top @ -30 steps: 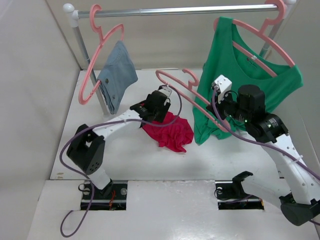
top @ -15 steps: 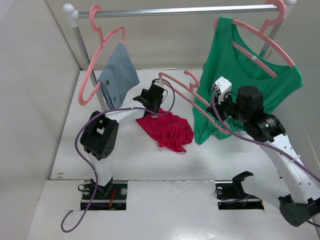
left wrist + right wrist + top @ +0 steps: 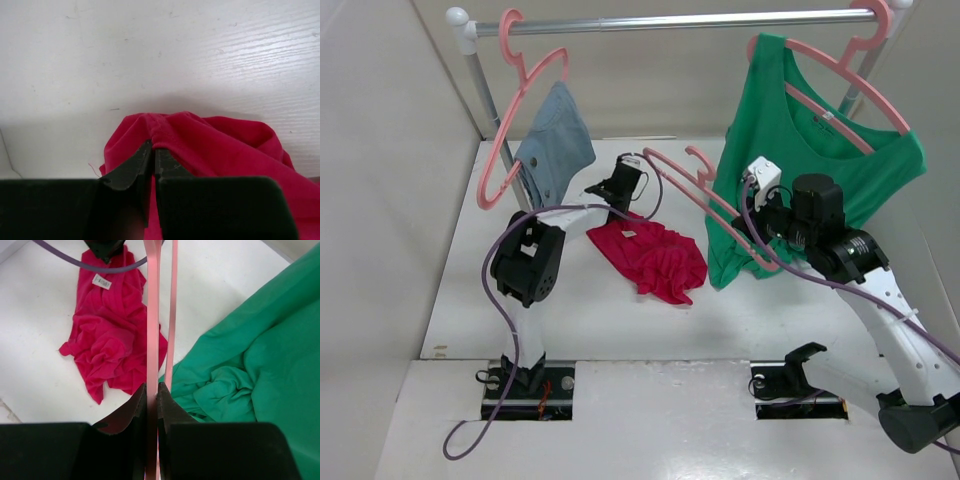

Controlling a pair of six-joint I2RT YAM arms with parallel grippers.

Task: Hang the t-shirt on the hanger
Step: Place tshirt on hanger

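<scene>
Between the tips of my left tool (image 3: 152, 150) sits a little fold of the small, soft, crimson-red cloth t-shirt (image 3: 215, 145). That tool is pinched shut on the fold, right at the shirt's edge. The rest of the t-shirt lies crumpled on the flat white surface (image 3: 150, 50), spreading back under the tool and off to one side. My right tool (image 3: 152, 390) is clamped shut on one thin arm of the slim pink plastic hanger (image 3: 152, 315). The t-shirt lies down below and ahead of that tool.

What could go wrong? I think my pinch is small, just a bit of the edge. The cloth is floppy, so it may slip out when I lift. I may also have grabbed two layers, and then the shirt would not open for the hanger. The hanger arm is hard, thin and smooth, so it may twist in my right tool. The big green stretchy top (image 3: 260, 350) hangs just beside that tool, and the hanger could catch on it. A small white label (image 3: 101, 281) shows on the t-shirt, close to my left tool.
</scene>
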